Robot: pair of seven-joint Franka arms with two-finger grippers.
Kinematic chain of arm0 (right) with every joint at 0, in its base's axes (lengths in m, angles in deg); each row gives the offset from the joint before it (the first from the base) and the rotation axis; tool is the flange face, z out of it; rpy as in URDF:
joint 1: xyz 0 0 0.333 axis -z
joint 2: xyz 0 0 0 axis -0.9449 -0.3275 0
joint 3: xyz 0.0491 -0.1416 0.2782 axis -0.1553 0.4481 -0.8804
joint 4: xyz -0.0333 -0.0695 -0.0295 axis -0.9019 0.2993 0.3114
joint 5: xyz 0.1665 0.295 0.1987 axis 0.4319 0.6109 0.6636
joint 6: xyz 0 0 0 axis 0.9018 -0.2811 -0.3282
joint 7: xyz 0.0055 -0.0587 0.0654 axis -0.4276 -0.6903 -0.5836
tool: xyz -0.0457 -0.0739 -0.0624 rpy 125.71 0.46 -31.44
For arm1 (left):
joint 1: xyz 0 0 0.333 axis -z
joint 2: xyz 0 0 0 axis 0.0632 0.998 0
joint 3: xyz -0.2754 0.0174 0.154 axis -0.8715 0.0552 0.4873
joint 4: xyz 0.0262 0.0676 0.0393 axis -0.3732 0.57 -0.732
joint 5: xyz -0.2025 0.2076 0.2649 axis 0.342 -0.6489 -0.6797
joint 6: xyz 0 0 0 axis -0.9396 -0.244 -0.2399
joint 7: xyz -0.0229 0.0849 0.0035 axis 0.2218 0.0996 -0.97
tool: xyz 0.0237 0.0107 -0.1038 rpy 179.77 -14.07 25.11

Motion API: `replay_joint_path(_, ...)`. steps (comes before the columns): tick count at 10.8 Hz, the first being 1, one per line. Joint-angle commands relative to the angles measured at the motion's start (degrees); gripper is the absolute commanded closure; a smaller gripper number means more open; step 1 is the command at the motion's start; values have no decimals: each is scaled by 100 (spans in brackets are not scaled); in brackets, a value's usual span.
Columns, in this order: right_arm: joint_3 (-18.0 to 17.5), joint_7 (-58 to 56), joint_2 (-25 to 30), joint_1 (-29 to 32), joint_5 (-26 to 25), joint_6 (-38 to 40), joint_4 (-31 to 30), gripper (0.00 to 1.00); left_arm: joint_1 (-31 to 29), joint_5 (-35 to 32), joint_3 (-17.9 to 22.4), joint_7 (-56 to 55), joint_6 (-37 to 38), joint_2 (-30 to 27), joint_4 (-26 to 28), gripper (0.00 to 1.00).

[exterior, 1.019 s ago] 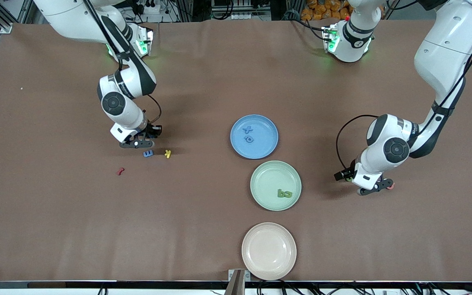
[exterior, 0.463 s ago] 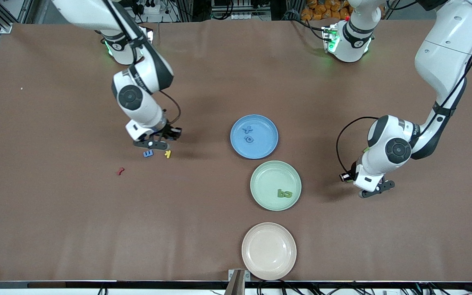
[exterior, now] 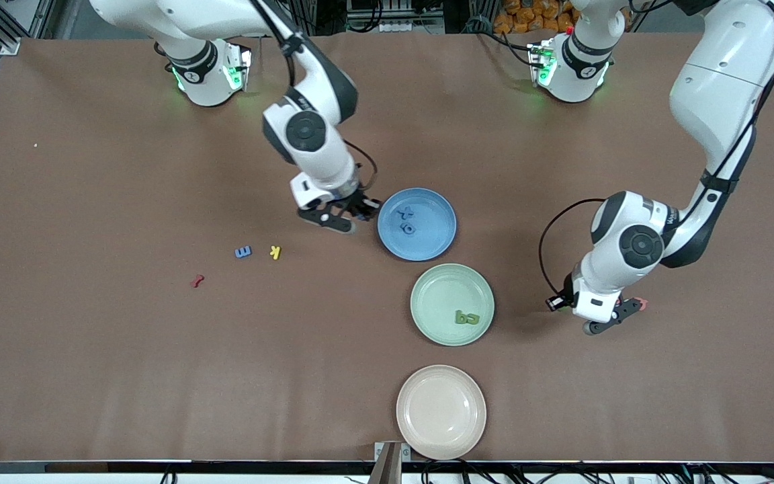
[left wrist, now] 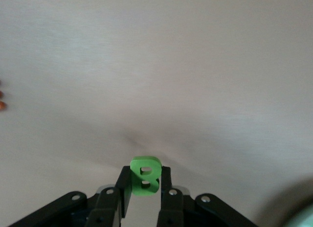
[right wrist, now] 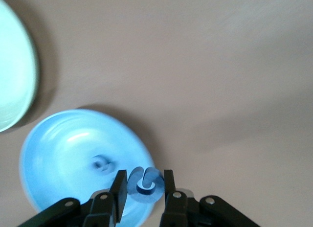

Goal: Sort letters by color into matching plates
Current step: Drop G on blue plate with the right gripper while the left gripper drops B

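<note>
A: Where is the blue letter?

B: Pinched in the right gripper, whose jaws are shut on it. It hangs over the rim of the blue plate, mid-frame in the front view.

A: So which step is this?

B: I judge it a carry close to its end. Next, the gripper needs to go a little further in over the plate, then let go, so the piece lands beside the two blue pieces there and not on the rim.

A: And the other arm?

B: The left gripper is closed on a green 8, over bare table toward the left arm's end. Its goal, I think, is the green plate, just below centre of the frame, which holds two green pieces.

A: What remains?

B: A blue E, a yellow letter and a red one lie toward the right arm's end. A pink piece sits by the left gripper. The beige plate, at the frame's lower edge, holds nothing.

A: What do the wrist views add?

B: Both held pieces. The front view hides them under the grippers, but only it shows all three plates and the loose letters.
</note>
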Motion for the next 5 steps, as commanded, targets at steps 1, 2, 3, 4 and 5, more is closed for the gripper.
replay_joint_path(1,43,984,-1011,-579,-69,80,1289,100,738,501,13,-947,22,93,-623,100)
replay_joint_path(2,43,1082,-1048,-624,-166,80,1335,74,1011,608,13,-1263,22,93,-747,100)
replay_joint_path(3,43,1083,-1040,-616,-167,97,1327,33,1283,618,13,-1606,22,102,-826,100)
replay_joint_path(4,43,1057,-1013,-616,-228,115,1318,25,1521,618,13,-1861,22,111,-905,100)
replay_joint_path(5,43,1048,-978,-590,-359,271,1335,23,1724,618,13,-2073,22,94,-915,100)
